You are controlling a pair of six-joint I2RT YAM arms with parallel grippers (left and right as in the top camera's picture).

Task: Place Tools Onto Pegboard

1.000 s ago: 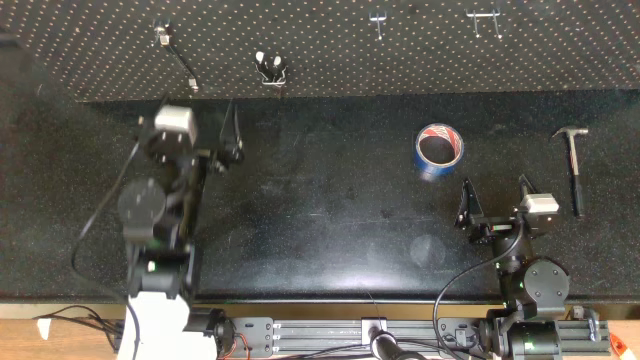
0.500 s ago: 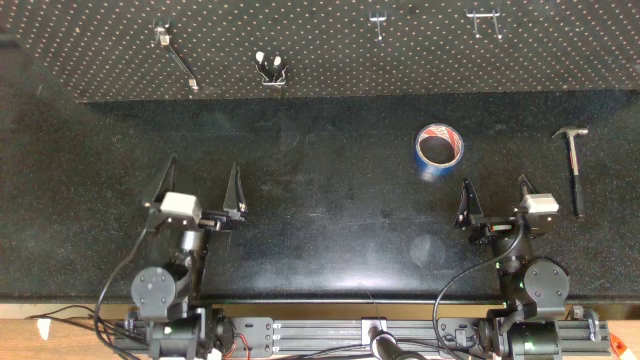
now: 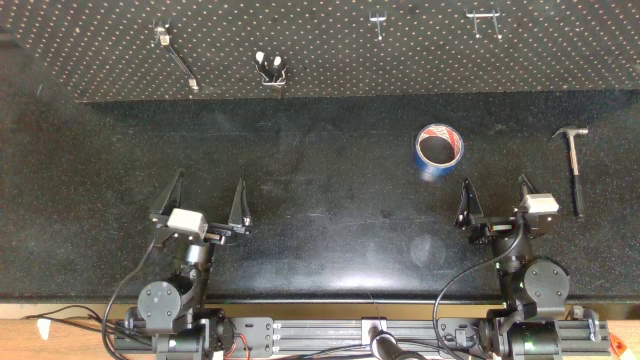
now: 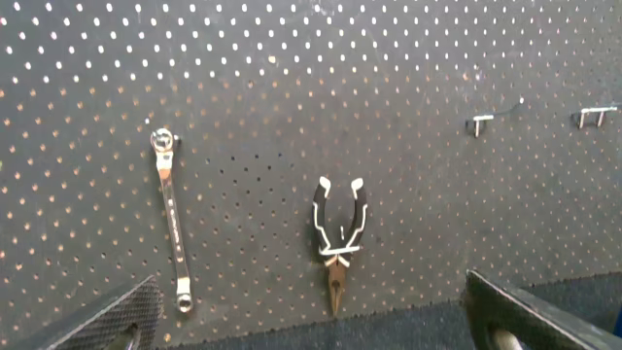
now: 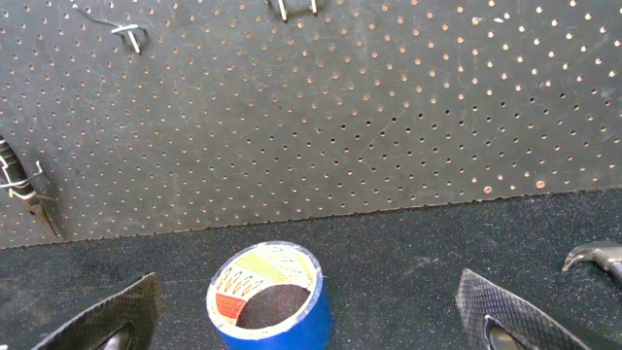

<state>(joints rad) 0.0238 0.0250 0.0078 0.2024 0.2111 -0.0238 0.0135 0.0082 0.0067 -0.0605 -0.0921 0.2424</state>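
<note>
While the right claw (image 3: pixel 493 181) stays where it was, spread wide, the left claw (image 3: pixel 210 178) has drawn back toward the near edge, wide and empty; wrench (image 3: pixel 178 57) and pliers (image 3: pixel 270 68) hang on the pegboard (image 3: pixel 330 50); tape roll (image 3: pixel 439 150) and hammer (image 3: pixel 574 170) lie on the bench (image 3: pixel 330 200), far right.

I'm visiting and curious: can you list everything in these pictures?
Perforated pegboard: one, black, behind the table.
Silver metal wrench: one, silver, hanging on pegboard, left.
Black-and-white-handled pliers: one, hanging beside the wrench.
Metal hooks: two, silver, empty, on pegboard, right.
Blue roll of tape: one, blue, on table, right.
Metal-headed hammer: one, dark handle, table's far right.
Table: one, black.
Left gripper: one, black, open, empty.
Right gripper: one, black, open, near tape.
</note>
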